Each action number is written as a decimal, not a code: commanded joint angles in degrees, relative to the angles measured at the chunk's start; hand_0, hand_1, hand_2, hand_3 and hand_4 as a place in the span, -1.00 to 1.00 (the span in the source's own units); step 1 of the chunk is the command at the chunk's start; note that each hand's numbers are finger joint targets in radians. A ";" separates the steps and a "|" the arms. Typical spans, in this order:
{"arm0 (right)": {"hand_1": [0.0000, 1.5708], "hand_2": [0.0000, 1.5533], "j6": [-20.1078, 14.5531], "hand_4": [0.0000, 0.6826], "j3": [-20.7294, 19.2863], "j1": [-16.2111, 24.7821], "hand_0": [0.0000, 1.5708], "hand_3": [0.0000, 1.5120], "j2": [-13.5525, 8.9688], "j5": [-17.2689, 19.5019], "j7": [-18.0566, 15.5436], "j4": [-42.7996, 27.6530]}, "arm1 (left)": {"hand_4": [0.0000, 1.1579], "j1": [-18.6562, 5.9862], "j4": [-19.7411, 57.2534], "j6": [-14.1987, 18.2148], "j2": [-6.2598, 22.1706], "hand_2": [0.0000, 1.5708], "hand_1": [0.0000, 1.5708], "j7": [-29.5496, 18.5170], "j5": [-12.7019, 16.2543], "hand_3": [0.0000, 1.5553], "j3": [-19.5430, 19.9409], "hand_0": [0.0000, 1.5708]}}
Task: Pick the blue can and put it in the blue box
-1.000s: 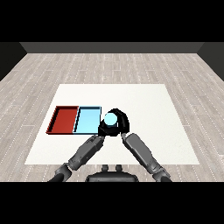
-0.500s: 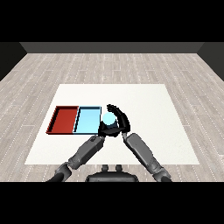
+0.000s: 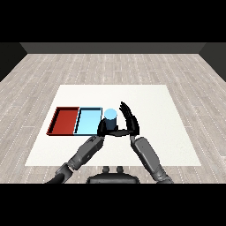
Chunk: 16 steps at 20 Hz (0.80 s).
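The blue can (image 3: 110,116) stands upright just right of the light blue tray (image 3: 88,121), at that tray's right edge. My left hand (image 3: 103,128) is curled round the can's lower part from the left. My right hand (image 3: 130,121) is right of the can with its fingers straight and spread, apart from the can. The can's base is hidden behind the left hand, so I cannot tell whether it rests on the table or is held above it.
The red tray (image 3: 66,120) lies directly left of the light blue tray, touching it. Both sit on the left half of the white table (image 3: 154,106), whose right half stretches out beyond my right hand.
My right hand, which was curled round the can, has opened and drawn off to the right. The left hand has closed round the can, which has shifted slightly left toward the blue tray.
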 commanded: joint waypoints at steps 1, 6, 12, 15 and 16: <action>-1.00 -1.00 2.78 -1.00 -3.86 2.94 -1.00 -1.00 -0.20 -2.35 -4.39 -1.69 | 0.99 -0.51 0.02 0.80 0.92 1.00 1.00 0.77 -2.46 0.97 3.00 1.00; -1.00 -1.00 3.46 -1.00 -11.71 9.22 -1.00 -1.00 -2.29 -9.85 -4.51 -9.47 | 0.99 -1.66 -1.88 0.54 7.80 1.00 1.00 3.09 -2.70 0.97 5.43 1.00; -1.00 -1.00 6.57 -1.00 -15.03 12.20 -1.00 -1.00 -2.85 -12.26 -6.96 -8.35 | 0.99 -4.69 0.94 -1.24 16.03 1.00 1.00 8.82 -4.54 0.96 9.73 1.00; -1.00 -1.00 11.26 -1.00 -17.56 14.40 -1.00 -1.00 -3.38 -14.93 -11.20 -4.27 | 0.99 -8.69 4.33 4.79 16.92 1.00 1.00 14.90 -7.85 0.95 8.74 1.00; -1.00 -1.00 7.74 -1.00 -16.41 11.62 -1.00 -1.00 -3.17 -13.53 -6.25 -6.00 | 0.98 -4.58 1.93 9.37 15.52 1.00 1.00 15.56 -10.49 0.95 5.80 1.00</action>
